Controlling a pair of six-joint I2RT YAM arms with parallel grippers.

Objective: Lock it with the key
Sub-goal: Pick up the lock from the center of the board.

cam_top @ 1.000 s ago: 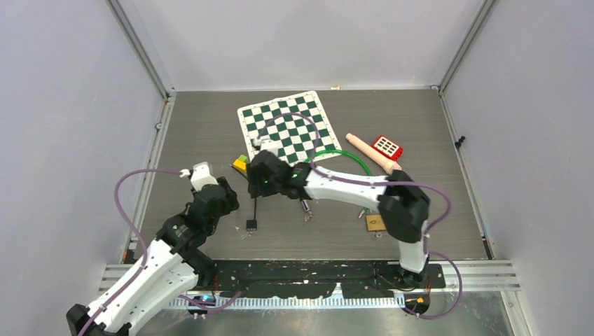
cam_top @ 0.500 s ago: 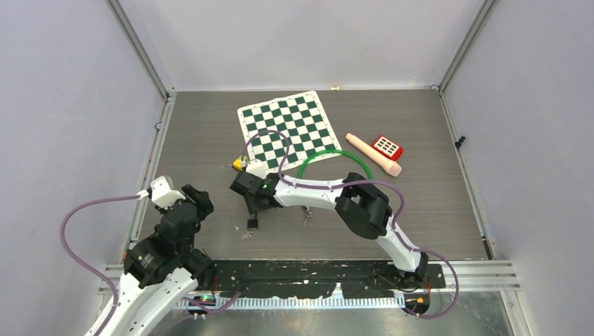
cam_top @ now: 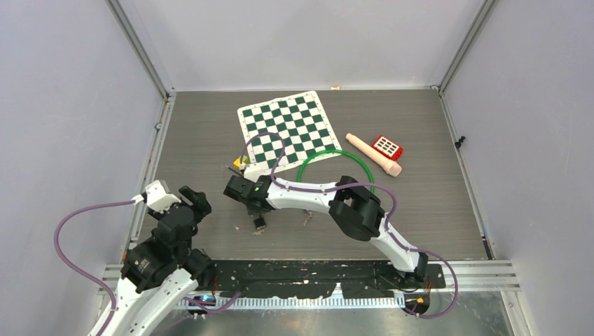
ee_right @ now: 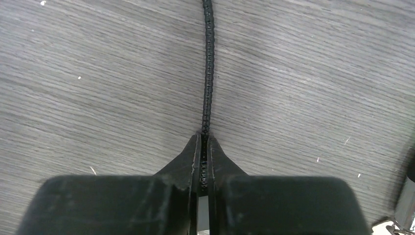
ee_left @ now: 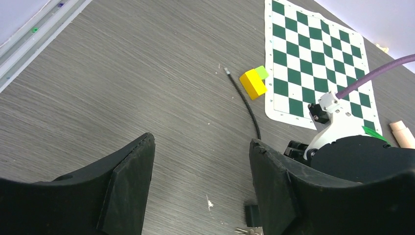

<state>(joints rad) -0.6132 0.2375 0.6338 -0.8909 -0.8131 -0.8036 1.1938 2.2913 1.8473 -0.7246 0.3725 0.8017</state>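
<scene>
My right end effector is pinched shut on the thin black lock cable. The cable lies flat on the table and runs far from my fingers to a free tip near the yellow-green block. The lock body sits at the cable's near end. My left end effector hangs open and empty at the near left. I judge the grip must be firm and centred, so the cable does not slip as I steer its tip toward the body.
</scene>
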